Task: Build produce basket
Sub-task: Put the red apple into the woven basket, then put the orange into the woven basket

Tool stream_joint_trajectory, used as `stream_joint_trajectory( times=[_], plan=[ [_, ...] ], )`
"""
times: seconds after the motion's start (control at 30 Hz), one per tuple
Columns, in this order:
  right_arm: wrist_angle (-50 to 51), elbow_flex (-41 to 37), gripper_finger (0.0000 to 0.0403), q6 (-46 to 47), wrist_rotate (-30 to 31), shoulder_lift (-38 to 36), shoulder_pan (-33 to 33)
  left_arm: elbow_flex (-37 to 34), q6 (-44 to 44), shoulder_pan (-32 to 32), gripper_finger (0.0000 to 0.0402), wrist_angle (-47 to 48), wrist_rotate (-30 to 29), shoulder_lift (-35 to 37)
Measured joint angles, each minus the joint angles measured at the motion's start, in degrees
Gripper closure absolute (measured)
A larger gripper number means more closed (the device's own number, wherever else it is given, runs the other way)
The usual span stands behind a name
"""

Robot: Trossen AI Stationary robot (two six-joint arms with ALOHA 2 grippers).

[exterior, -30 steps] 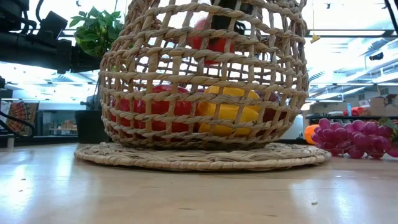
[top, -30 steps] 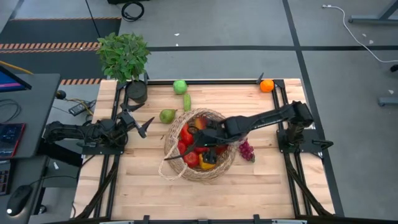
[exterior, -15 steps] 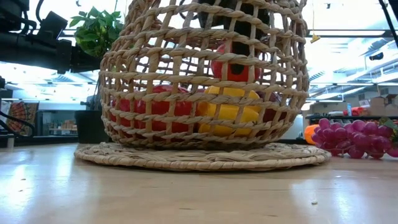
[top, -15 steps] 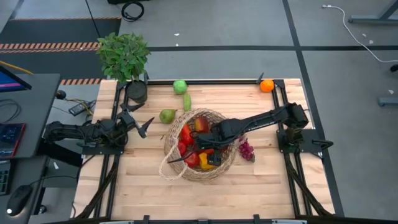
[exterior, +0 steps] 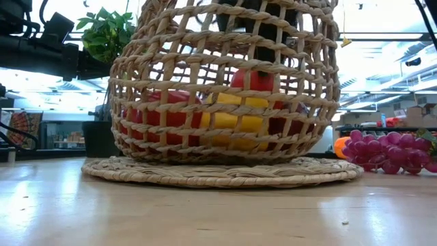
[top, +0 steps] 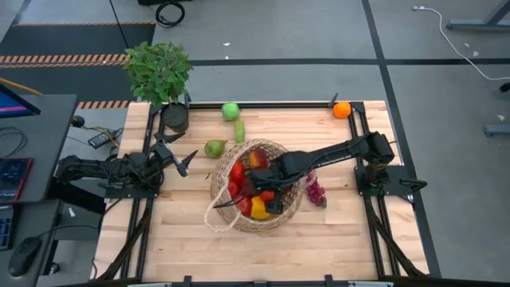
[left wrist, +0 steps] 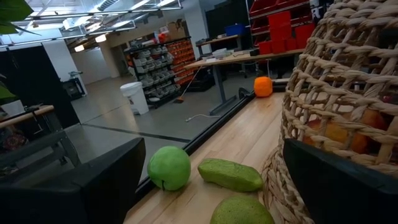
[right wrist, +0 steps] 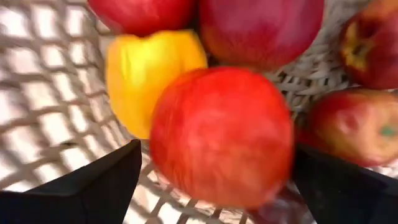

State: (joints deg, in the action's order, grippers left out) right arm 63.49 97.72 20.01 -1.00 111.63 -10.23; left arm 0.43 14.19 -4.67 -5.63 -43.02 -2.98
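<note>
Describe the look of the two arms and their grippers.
Both arms are dark, nearly black, built of jointed segments. The left gripper has two slim pointed black fingers. The right gripper is likewise black; in its wrist view, its fingers show as broad flat dark blades.

Right gripper lowered at mid-table, fingers spread wide, left gripper open, hovering at table's left

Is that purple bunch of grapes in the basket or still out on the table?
Out. The grapes lie on the table beside the basket, on its right in the high view, outside the wicker rim.
</note>
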Motion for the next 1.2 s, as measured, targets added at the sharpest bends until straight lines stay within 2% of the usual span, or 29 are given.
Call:
stream_joint_trajectory(
  times=[0.37, 0.5, 0.73, 0.93, 1.1, 1.2],
  plan=[
    [8.17, 12.85, 0.0004, 0.45, 7.02, -4.66, 0.27, 0.00, 0.00, -0.02, 0.0014, -0.04, 0.01, 0.00],
    [8.12, 15.94, 0.0005, -0.45, 10.26, -9.47, 0.33, 0.00, 0.00, -0.02, 0.0014, -0.07, 0.00, 0.00],
    [5.65, 16.34, 0.0010, -1.56, 15.19, -20.01, 2.71, 0.00, 0.00, -0.01, 0.0014, -0.07, 0.01, 0.00],
    [6.02, 11.87, 0.0011, -0.75, 18.38, -29.12, 6.06, 0.00, 0.00, -0.02, 0.0014, -0.07, 0.00, -0.01],
    [4.31, 2.94, 0.0012, 1.18, 19.51, -37.38, 10.02, 0.00, -0.02, 0.00, 0.0014, -0.07, 0.00, 0.00],
    [-0.20, -3.53, 0.0011, 2.55, 19.48, -41.90, 14.11, 0.02, 0.00, 0.00, 0.0014, -0.07, 0.00, 0.00]
  ],
)
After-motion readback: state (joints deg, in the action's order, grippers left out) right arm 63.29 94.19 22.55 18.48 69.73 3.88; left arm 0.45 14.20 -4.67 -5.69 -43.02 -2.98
